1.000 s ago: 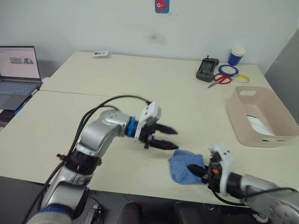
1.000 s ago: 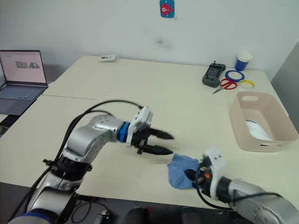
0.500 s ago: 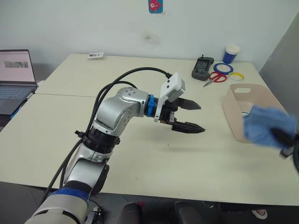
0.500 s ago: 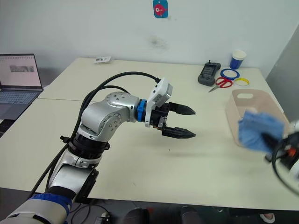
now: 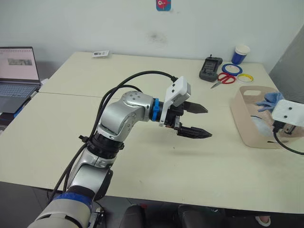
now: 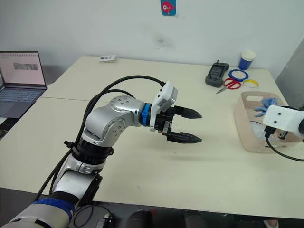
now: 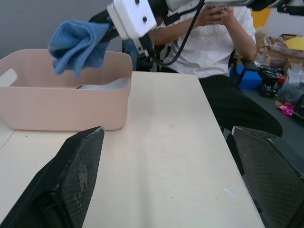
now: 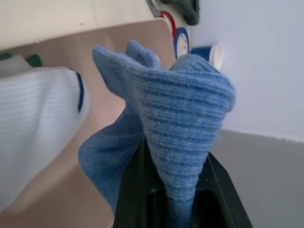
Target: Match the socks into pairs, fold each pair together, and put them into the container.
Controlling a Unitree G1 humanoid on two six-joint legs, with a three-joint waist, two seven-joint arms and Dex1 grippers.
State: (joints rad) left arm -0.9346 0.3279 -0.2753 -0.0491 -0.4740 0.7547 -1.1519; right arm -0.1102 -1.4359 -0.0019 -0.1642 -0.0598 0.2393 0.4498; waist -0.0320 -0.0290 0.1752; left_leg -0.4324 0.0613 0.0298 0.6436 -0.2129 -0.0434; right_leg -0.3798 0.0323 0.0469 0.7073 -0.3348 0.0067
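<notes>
Blue socks, folded into one soft bundle, are pinched between the fingers of the right gripper, which is closed on them and holds them up above the pink tub. The bundle droops from the fingertips with its loose ends hanging toward the tub's inside, clear of the rim as far as can be told. Below the gripper, inside the tub, lies a white sock bundle with a dark green edge showing against it; it rests on the tub floor, just under the hanging blue one. The tub stands near the table's right edge, its slot handle on the far short wall.

Off to the left of that gripper, well apart from the tub, the left gripper hangs over bare tabletop with its two black fingers spread wide and nothing between them; they point toward the tub.

Beyond the tub, toward the far corner of the table, sit a blue-and-white paper cup, rolls of tape, red-handled scissors and a dark handheld device. A laptop stands open at the far left. In the left wrist view a seated person in a white top is at the table's side beyond the tub.
</notes>
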